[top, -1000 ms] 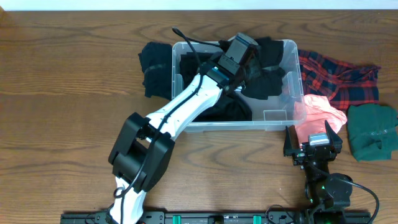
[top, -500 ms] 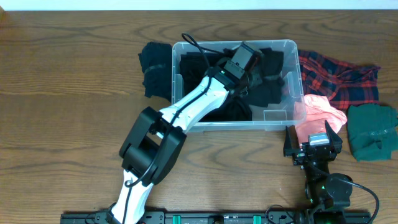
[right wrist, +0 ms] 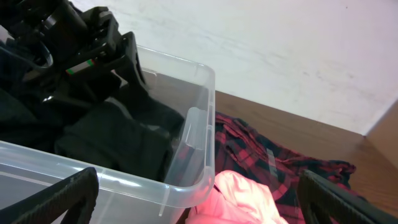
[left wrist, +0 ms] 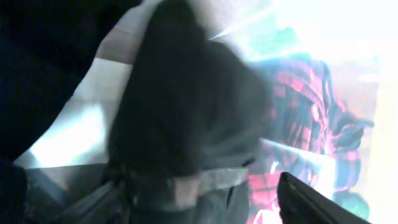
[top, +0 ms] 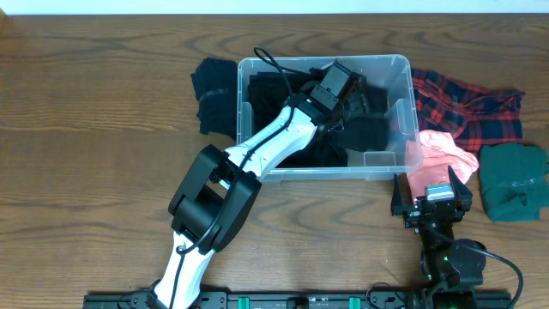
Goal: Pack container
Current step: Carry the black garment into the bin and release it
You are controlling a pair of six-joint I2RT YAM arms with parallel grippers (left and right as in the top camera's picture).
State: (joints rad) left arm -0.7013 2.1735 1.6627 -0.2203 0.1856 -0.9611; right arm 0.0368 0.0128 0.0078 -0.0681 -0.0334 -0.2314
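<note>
- Container (top: 369, 172) sits toward the table's 12 o'clock, heaped with black clothes (top: 330, 154).
- Red plaid shirt (top: 467, 107) lies at its 3 o'clock, against the wall.
- Your left gripper (top: 350, 90) is inside the container, fingers spread wide around a black garment (left wrist: 186, 112).
- Your right gripper (top: 431, 196) sits at the container's 5 o'clock, jaws wide, empty.

left fingers (left wrist: 308, 202) opened, black garment (left wrist: 186, 106) released

No legible text or markings
</note>
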